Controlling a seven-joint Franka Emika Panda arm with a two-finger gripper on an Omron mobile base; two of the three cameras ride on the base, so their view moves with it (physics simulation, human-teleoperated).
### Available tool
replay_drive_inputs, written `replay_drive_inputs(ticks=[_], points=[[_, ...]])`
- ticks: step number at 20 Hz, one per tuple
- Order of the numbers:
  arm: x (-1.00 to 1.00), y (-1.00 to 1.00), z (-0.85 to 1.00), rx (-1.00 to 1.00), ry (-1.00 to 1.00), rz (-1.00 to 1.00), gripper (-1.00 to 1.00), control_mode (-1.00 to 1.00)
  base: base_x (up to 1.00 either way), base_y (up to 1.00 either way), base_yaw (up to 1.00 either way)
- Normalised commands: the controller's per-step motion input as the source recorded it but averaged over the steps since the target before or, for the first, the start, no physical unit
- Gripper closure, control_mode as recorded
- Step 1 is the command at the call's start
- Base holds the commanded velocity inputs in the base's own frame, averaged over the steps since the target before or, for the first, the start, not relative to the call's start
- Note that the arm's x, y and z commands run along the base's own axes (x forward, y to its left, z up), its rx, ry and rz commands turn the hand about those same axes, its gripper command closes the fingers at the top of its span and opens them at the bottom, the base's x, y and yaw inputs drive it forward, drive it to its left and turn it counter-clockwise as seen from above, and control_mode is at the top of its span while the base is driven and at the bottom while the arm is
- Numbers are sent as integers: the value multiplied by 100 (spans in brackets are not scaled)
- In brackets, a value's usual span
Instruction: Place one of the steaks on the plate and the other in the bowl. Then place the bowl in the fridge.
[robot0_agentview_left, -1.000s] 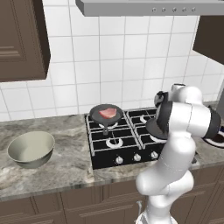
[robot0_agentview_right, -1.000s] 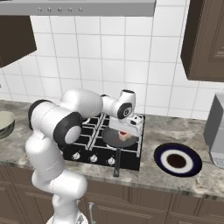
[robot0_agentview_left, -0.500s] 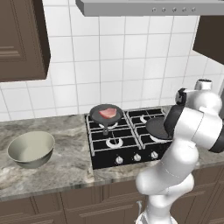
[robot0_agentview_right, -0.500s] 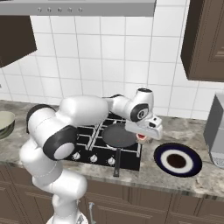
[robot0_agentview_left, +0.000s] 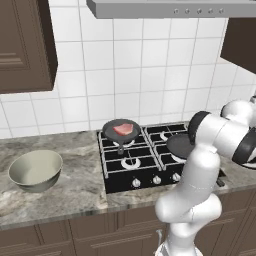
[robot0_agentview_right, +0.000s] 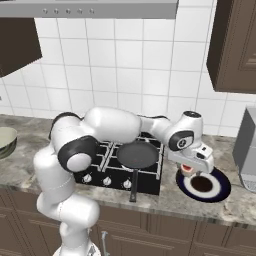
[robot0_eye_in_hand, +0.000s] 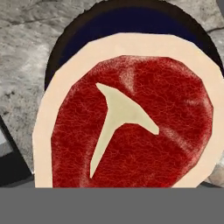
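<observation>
A home kitchen, rendered: a black four-burner gas hob (robot0_agentview_left: 145, 157) with knobs along its front sits in a mottled grey stone counter (robot0_agentview_left: 70, 192), under a steel extractor hood (robot0_agentview_left: 170, 7). White square wall tiles (robot0_agentview_left: 145, 65) run behind it, with dark brown wooden cabinets (robot0_agentview_left: 22, 45) above and below.

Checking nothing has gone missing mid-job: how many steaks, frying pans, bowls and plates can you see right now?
Raw red steaks: 2 (one in the rear pan, one at the end effector above the plate)
Dark round frying pans: 2
Pale grey-green bowl: 1
Dark blue round plate: 1
Total: 6
</observation>
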Motion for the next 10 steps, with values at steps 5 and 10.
replay_drive_inputs(ticks=[5, 10], points=[[17, -68, -27, 2, 3, -7, 100, -100, 0, 0, 0], [24, -53, -20, 6, 7, 0, 100, -100, 0, 0, 0]])
